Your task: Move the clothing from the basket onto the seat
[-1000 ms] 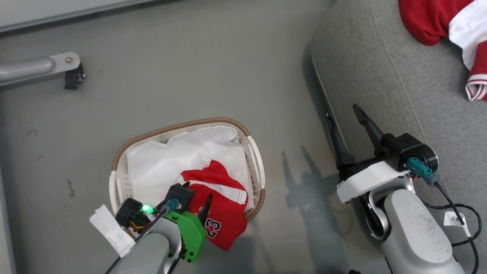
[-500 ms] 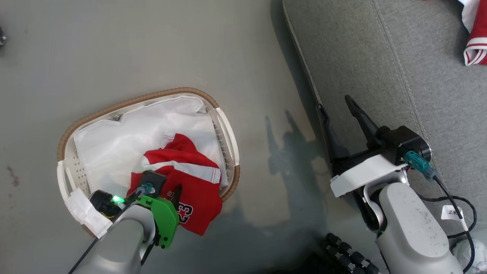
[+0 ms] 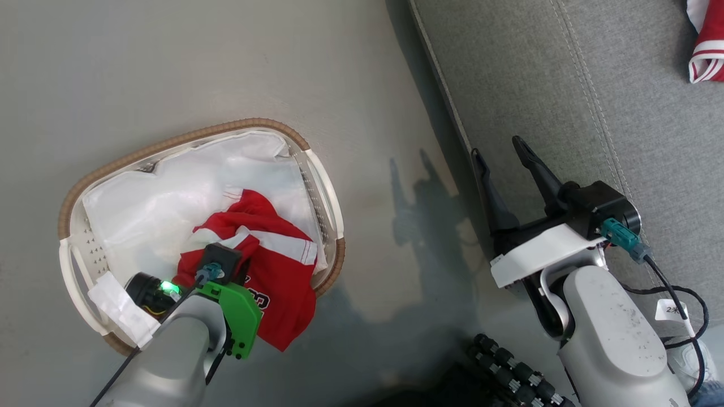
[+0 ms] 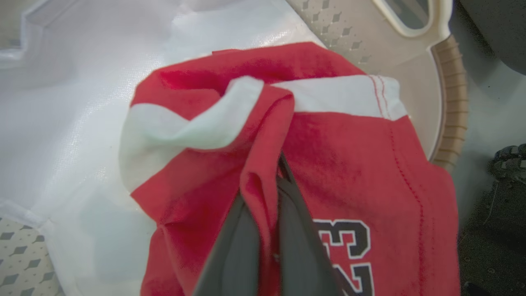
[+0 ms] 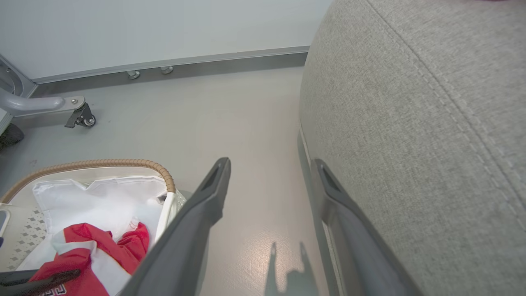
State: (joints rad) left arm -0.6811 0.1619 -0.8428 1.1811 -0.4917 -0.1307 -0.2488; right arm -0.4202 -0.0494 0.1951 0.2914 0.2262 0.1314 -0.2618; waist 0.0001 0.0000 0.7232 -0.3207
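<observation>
Dark 23 on red clothing (image 4: 349, 164)

hand (image 4: 265, 181) pinching red clothing (image 4: 349, 156), lined basket (image 4: 450, 102)

My head camera looks steeply down from high up, with the floor (image 3: 169, 56) across its left, the basket (image 3: 339, 257) at lower left and the seat (image 3: 565, 85) at upper right. My left wrist camera sits very near the clothing (image 4: 349, 156), facing down into the basket. My right wrist camera looks low across the floor toward the wall (image 5: 164, 28), with the seat close on its right. All three views share the basket and clothing.
</observation>
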